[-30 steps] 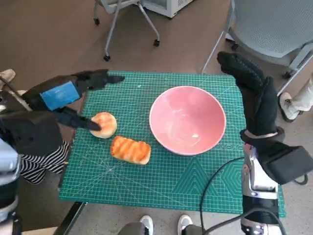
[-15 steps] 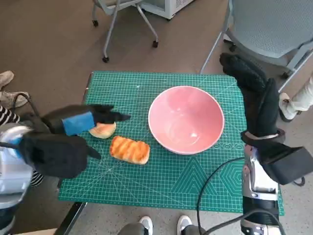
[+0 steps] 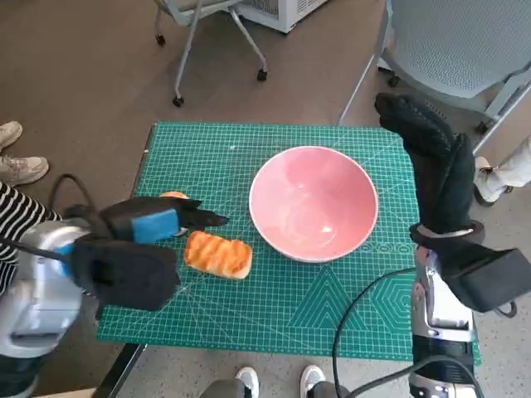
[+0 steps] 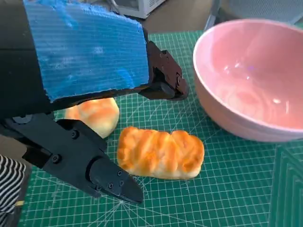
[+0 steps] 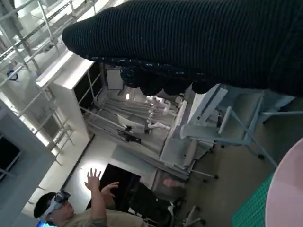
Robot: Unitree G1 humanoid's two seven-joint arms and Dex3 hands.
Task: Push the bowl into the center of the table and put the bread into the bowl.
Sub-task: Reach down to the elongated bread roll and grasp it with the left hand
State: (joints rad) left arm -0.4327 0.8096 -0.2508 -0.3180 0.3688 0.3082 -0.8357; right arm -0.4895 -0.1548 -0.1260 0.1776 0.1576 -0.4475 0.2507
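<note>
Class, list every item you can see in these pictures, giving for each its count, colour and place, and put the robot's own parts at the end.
Bowl: one, pink, on the mat, right of middle.
Long bread: one, golden, left of the bowl.
Round bread: one, pale golden, partly hidden under the left hand.
Mat: one, green, covering the table.
Chairs: two, grey, on the floor beyond the table.
Person: one, arms raised, far off in the right wrist view.
Left hand: black, blue tape, open above the breads.
Right hand: black glove, raised right of the bowl.

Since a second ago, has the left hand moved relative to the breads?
Yes. The left hand has swung in over the round bun, which it now mostly hides, toward the long bread. Both breads lie where they did on the green mat.
</note>
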